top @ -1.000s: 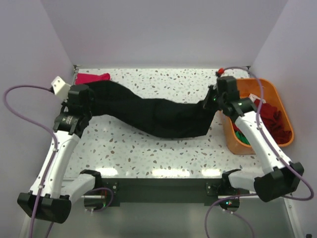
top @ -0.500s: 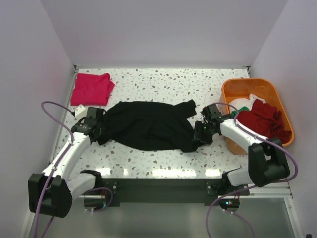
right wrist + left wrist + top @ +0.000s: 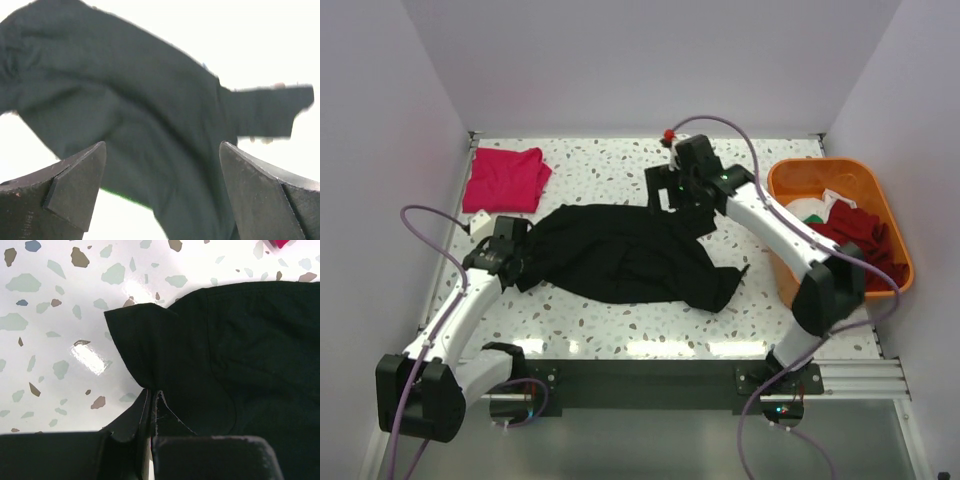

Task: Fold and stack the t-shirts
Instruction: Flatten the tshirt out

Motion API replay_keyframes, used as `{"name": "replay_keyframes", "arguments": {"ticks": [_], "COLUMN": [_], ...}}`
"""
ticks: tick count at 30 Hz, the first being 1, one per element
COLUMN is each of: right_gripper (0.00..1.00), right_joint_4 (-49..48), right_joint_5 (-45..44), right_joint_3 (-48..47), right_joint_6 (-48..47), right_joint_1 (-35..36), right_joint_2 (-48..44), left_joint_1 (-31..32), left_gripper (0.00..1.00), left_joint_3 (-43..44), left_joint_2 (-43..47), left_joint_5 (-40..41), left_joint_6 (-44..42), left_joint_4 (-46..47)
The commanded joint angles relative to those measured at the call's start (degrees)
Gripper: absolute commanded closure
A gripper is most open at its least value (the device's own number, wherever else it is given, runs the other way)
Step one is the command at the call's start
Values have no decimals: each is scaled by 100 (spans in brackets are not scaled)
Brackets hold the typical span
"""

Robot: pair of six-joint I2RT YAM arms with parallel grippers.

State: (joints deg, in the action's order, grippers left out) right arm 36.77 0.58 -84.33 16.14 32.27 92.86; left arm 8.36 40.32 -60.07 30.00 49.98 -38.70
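Our right gripper (image 3: 162, 146) has let go and hangs open over the 1 o'clock edge of the black shirt (image 3: 620, 255), now rumpled on the table (image 3: 610, 160), while our left gripper (image 3: 151, 412) stays clamped on its 9 o'clock edge, so we judge flattening unfinished.

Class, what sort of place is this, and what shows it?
Likely a robot lab cell for folding laundry: left arm and right arm bolted to a walled-in table, a black shirt on it, a tub of clothes.

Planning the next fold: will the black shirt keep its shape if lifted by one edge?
Probably not: the black shirt lies rumpled in soft folds, so it should droop. The left gripper pinches a thin edge, suggesting light cloth.
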Motion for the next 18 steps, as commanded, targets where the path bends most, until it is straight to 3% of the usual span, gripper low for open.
{"name": "replay_keyframes", "arguments": {"ticks": [1,5,7,10,15,16,18], "right_gripper": [1,2,9,14,24,29,60], "right_joint_4": [-38,398,462,620,366,279,173], "right_joint_5": [-69,-40,-207,45,48,21,30], "right_joint_3": [-1282,-2805,-3297,-3685,-3406,-3362,-3187], "right_joint_6": [-1162,-1543,-1866,-1983,-2071,-2080,-2089], "right_joint_1": [191,201,192,192,192,192,192], "right_joint_2": [1457,2987,3395,4019,4258,4267,4241], "left_joint_1": [-19,-27,-27,-36,-36,-36,-27], "left_gripper": [100,100,100,100,100,100,100], "left_joint_3": [161,152,143,143,135,126,126], "left_joint_2": [162,189,180,163,110,110,101], "left_joint_5": [164,190,182,164,112,103,111], "left_joint_6": [65,74,74,74,65,74,74], "left_joint_4": [90,82,90,108,126,126,117]}}
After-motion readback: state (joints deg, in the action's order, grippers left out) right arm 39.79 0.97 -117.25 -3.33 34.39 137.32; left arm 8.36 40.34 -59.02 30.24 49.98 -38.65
